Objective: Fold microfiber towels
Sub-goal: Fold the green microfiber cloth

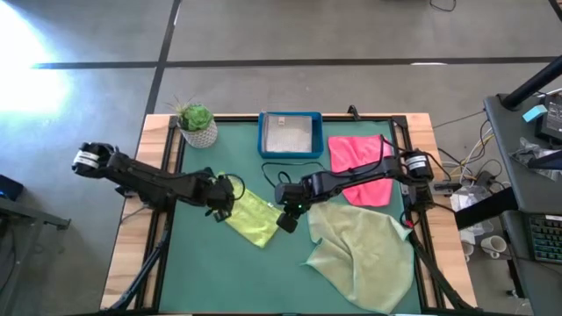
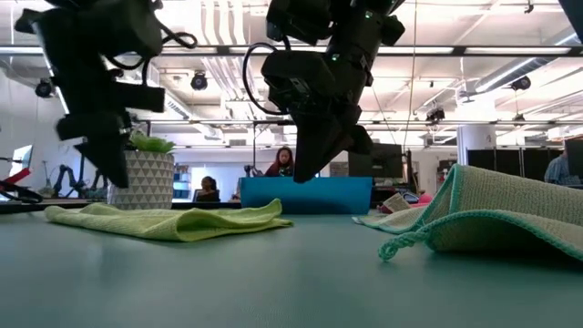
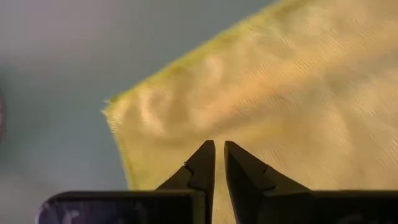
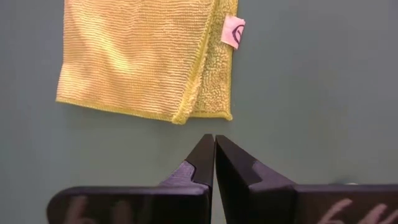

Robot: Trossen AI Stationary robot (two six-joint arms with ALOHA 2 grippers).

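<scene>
Folded yellow towel [image 1: 253, 217] lies flat at tabletop centre, left tool [image 1: 223, 198] hovering at its 10 o'clock corner with fingers nearly together, empty; right tool [image 1: 288, 220] just off its 3 o'clock edge, pinched closed, empty.

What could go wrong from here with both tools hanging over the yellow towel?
1. The yellow towel is folded unevenly, one layer sticking out by its tag; left so, the fold stays sloppy.
2. The left tool and right tool are shut and hold nothing; a descent like this would probably push the cloth instead of gripping it.
3. The right tool sits close to the sage towel and could snag its raised edge.
</scene>
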